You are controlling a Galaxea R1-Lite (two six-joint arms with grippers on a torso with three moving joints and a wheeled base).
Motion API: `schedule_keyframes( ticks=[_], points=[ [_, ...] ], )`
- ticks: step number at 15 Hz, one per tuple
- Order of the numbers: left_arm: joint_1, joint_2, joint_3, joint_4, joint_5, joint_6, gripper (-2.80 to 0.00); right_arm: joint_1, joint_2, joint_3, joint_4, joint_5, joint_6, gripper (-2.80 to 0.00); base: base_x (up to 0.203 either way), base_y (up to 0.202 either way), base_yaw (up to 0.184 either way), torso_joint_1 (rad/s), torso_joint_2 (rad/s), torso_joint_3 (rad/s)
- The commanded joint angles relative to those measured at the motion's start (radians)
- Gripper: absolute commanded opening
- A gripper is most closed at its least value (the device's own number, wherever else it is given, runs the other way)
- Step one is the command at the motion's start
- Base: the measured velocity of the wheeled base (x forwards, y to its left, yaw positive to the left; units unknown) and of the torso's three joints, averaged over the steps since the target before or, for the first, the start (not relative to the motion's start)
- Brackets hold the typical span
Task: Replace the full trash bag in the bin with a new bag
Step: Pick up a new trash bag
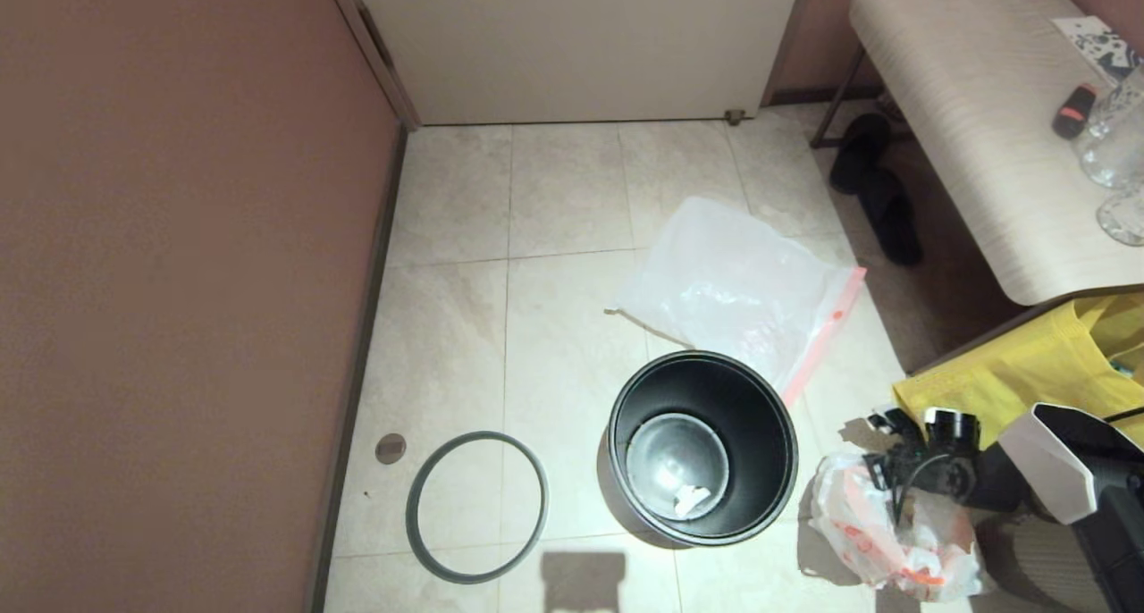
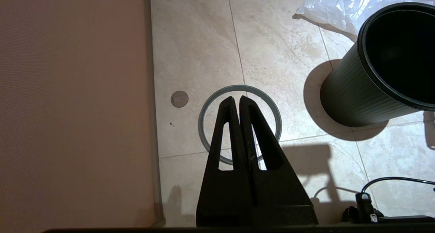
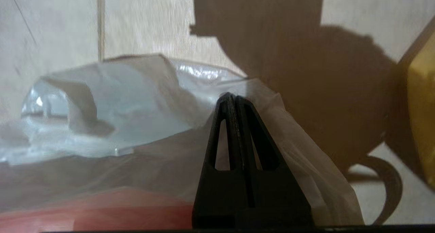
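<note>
We see the thin translucent white new bag with pink hem [image 1: 733, 291] lying flat on the tiled floor [image 1: 554, 327] behind the glossy black round bin [image 1: 702, 448], which stands unlined. The lumpy white full trash bag [image 1: 894, 524] sits right of it, under our closed right gripper [image 3: 235, 96]. The grey hoop rim [image 1: 476, 506] lies left, below our closed, empty left gripper [image 2: 236, 99].

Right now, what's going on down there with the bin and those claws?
Right claw shut against the full trash bag, right of the bin. Left claw shut, idle above grey hoop. New bag flat behind bin.
</note>
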Motion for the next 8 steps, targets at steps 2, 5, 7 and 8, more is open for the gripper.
schedule_keyframes(
  ticks=[2, 5, 7, 8],
  points=[
    [0.0, 0.001, 0.0, 0.0, 0.0, 0.0, -2.8, -0.02, -0.116, 0.08, 0.012, 0.008, -0.003, -2.8, 0.0, 0.0, 0.0, 0.0, 0.0, 0.0],
    [0.0, 0.001, 0.0, 0.0, 0.0, 0.0, -2.8, -0.003, -0.23, 0.08, 0.009, 0.041, 0.06, -2.8, 0.0, 0.0, 0.0, 0.0, 0.0, 0.0],
    [0.0, 0.001, 0.0, 0.0, 0.0, 0.0, -2.8, 0.047, -0.248, 0.073, -0.043, 0.048, 0.125, -2.8, 0.0, 0.0, 0.0, 0.0, 0.0, 0.0],
    [0.0, 0.001, 0.0, 0.0, 0.0, 0.0, -2.8, 0.063, -0.245, 0.071, -0.117, 0.046, 0.169, -2.8, 0.0, 0.0, 0.0, 0.0, 0.0, 0.0]
  ],
)
